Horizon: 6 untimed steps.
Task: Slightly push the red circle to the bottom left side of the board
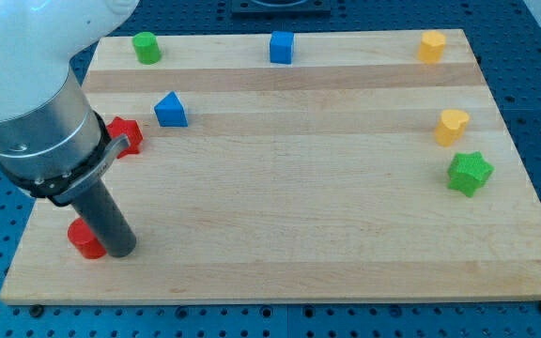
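The red circle (85, 240) lies near the board's bottom left corner, partly hidden behind my rod. My tip (120, 252) rests on the board right against the red circle's right side. A red star-like block (126, 135) sits further up at the left, partly hidden by the arm's grey collar.
A blue triangle (170, 110) lies right of the red star. A green cylinder (146, 47), a blue cube (282, 47) and a yellow block (431, 46) line the top edge. A yellow heart (453, 127) and a green star (469, 174) sit at the right. The wooden board's edge (26, 268) is close to the red circle.
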### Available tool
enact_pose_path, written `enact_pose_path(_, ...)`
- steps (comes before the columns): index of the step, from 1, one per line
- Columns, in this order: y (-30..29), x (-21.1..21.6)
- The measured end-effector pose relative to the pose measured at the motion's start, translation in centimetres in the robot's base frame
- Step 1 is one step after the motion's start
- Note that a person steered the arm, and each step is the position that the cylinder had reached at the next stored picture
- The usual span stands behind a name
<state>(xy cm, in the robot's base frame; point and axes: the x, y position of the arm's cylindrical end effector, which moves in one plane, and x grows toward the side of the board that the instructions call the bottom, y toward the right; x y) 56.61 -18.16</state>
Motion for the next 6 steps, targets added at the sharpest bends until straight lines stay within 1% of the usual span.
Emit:
enact_pose_path(2,0.0,-3.6)
enact_pose_path(6,-3.2,-3.2)
